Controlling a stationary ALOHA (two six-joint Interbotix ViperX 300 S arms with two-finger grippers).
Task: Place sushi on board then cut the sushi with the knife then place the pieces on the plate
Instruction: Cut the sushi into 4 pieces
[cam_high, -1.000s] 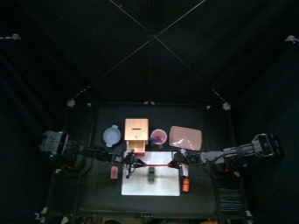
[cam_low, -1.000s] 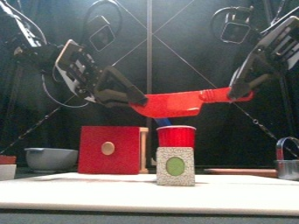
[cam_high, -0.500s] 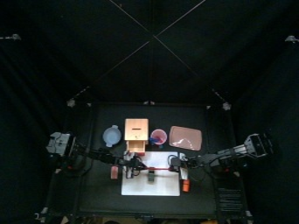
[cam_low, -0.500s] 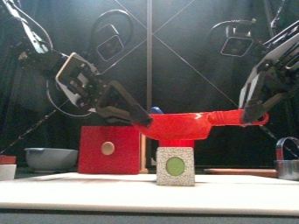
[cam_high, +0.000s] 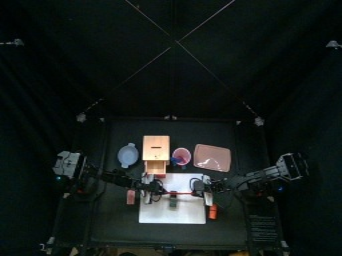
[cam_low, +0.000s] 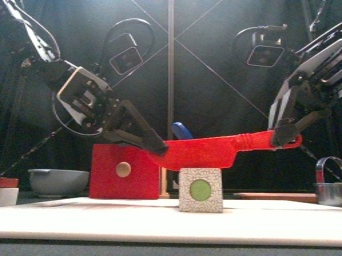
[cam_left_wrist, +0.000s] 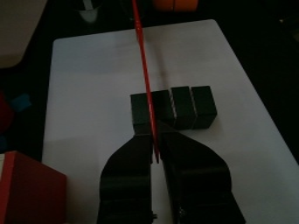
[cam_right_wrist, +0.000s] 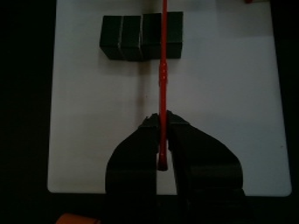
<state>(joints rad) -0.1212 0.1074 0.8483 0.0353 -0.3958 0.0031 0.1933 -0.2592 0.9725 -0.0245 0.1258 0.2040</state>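
A dark green sushi roll (cam_low: 201, 190) of four joined blocks (cam_left_wrist: 173, 107) stands on the white cutting board (cam_low: 94, 213) near its middle. The red toy knife (cam_low: 214, 150) hangs slightly tilted just above the roll, blade down. My left gripper (cam_low: 155, 146) is shut on one end of it and my right gripper (cam_low: 283, 136) on the other. In the left wrist view the knife (cam_left_wrist: 142, 70) runs as a thin red line across the roll, between its blocks. In the right wrist view the knife (cam_right_wrist: 163, 61) crosses the roll (cam_right_wrist: 140, 37) the same way. From above, the grippers (cam_high: 150, 186) (cam_high: 198, 186) flank the board (cam_high: 175, 208).
Behind the board stand the wooden box with its red front (cam_low: 127, 170), the red cup (cam_high: 181, 155) with a blue knife handle (cam_low: 181, 130), the pink tray (cam_high: 213, 156) and the blue-grey bowl (cam_low: 56, 181). A metal cutter (cam_low: 330, 170) sits at the far right.
Both grippers have come down with the red knife between them. It now hangs lower, close over the sushi roll, and is tilted about as much as before.
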